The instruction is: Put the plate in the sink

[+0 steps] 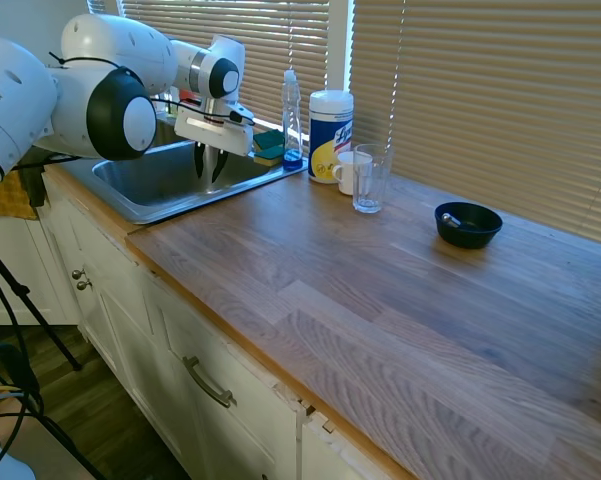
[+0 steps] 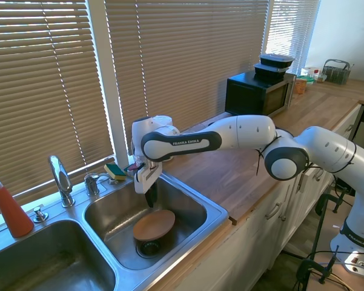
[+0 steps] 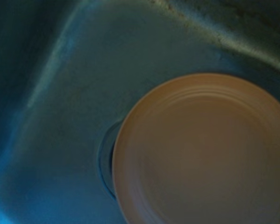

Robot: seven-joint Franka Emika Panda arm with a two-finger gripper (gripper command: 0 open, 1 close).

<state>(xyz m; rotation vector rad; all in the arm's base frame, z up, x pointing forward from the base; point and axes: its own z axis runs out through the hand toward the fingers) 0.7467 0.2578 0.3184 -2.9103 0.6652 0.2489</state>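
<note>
The salmon-orange plate (image 2: 154, 224) lies in the right basin of the steel sink (image 2: 217, 213), partly over the drain. The wrist view shows the plate (image 3: 200, 149) from straight above, with the drain ring peeking out beside it. My gripper (image 2: 150, 204) hangs just above the plate's far edge, pointing down into the basin, and does not touch it. In the first exterior view the gripper (image 1: 209, 176) shows two dark fingers with a narrow gap and nothing between them, over the sink (image 1: 145, 190); the plate is hidden there.
A chrome faucet (image 2: 60, 179), a sponge (image 2: 115, 171) and a red bottle (image 2: 11, 210) stand behind the basins. On the counter are a clear bottle (image 1: 292, 115), a wipes canister (image 1: 330, 120), a mug (image 1: 346, 172), a glass (image 1: 370, 178) and a dark blue bowl (image 1: 468, 224).
</note>
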